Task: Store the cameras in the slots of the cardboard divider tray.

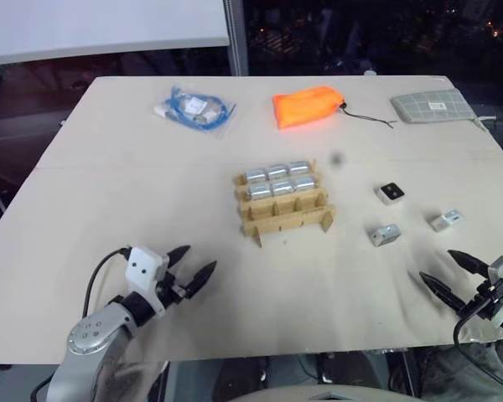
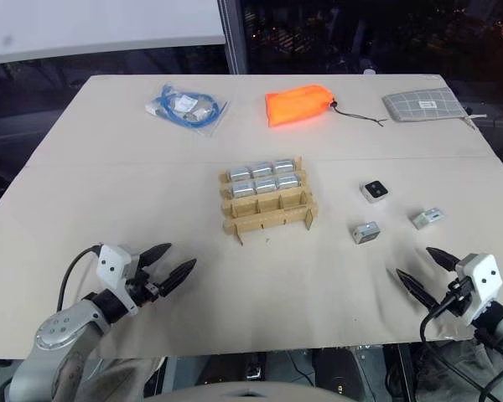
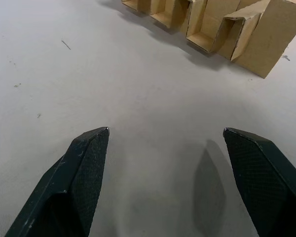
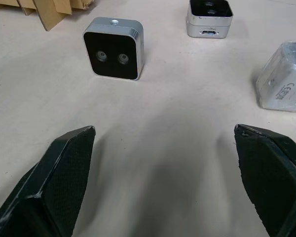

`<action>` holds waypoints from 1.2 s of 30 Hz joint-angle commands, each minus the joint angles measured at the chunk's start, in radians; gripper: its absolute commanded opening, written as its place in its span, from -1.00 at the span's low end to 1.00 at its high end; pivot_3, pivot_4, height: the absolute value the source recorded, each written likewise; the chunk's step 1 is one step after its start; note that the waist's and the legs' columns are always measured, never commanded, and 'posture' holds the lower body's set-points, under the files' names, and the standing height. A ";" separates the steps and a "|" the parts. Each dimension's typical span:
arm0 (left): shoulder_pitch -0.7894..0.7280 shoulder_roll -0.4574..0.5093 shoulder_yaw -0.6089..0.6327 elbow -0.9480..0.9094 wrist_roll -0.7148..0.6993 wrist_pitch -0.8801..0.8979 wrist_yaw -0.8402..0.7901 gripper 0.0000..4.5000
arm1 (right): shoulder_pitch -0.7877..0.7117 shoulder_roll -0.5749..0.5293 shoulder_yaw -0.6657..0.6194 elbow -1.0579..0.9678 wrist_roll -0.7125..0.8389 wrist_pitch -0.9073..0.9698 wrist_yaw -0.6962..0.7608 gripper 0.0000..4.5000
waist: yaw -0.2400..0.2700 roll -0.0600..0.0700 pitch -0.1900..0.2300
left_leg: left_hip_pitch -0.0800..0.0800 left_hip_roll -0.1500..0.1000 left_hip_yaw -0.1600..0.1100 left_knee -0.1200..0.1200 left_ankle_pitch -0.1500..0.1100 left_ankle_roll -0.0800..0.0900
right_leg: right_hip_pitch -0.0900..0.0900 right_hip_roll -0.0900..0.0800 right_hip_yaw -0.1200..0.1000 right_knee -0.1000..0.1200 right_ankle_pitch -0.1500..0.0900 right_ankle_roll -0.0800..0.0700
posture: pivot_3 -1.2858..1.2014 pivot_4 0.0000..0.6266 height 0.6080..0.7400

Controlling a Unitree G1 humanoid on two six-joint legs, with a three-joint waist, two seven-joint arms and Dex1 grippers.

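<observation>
Tray (image 1: 285,205): six cameras (image 1: 278,178) slotted in its two far rows. Three loose cameras (image 1: 386,234) right of it. Left gripper (image 1: 193,270) and right gripper (image 1: 451,274): fingers spread, empty.

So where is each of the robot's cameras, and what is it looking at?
Left eye and right eye views: on the head, looking forward and down over the table at the cardboard divider tray, with both arms low in the picture.
Left wrist view: on the left arm, looking past the open left gripper toward the tray's near corner.
Right wrist view: on the right arm, looking past the open right gripper at three loose cameras.
Shared: the tray and those loose cameras also show from the head.
</observation>
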 commanded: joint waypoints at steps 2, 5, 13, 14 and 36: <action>-0.002 -0.006 -0.008 0.004 -0.004 -0.017 -0.014 0.70 | 0.004 -0.024 -0.040 -0.030 0.014 -0.003 0.013 1.00 | 0.000 0.000 0.000 | 0.000 0.000 0.000 0.000 0.000 0.000 | 0.000 0.000 0.000 0.000 0.000 0.000 | 0.03 -0.52 1.00; -0.007 -0.012 -0.017 0.010 -0.004 -0.025 -0.018 0.70 | 0.003 -0.029 -0.041 -0.030 0.014 -0.004 0.015 1.00 | 0.001 0.000 0.000 | 0.000 0.000 0.000 0.000 0.000 0.000 | 0.000 0.000 0.000 0.000 0.000 0.000 | 0.03 -0.52 1.00; -0.007 -0.016 -0.020 0.019 0.000 -0.038 -0.027 0.70 | 0.000 -0.029 -0.038 -0.026 0.009 -0.004 0.017 1.00 | 0.001 0.000 0.000 | 0.000 0.000 0.000 0.000 0.000 0.000 | 0.000 0.000 0.000 0.000 0.000 0.000 | 0.03 -0.52 1.00; -0.006 -0.017 -0.021 0.018 0.002 -0.039 -0.026 0.70 | -0.001 -0.029 -0.039 -0.025 0.009 -0.004 0.017 1.00 | 0.001 0.000 0.000 | 0.000 0.000 0.000 0.000 0.000 0.000 | 0.000 0.000 0.000 0.000 0.000 0.000 | 0.03 -0.52 1.00; -0.153 0.222 0.066 -0.086 -0.326 0.134 -0.361 0.70 | -0.200 -0.054 -0.087 0.117 -0.011 0.188 -0.227 1.00 | 0.000 0.001 0.000 | 0.000 0.001 0.000 0.001 0.000 0.000 | 0.000 0.002 0.000 0.001 0.000 0.000 | 0.03 -0.52 1.00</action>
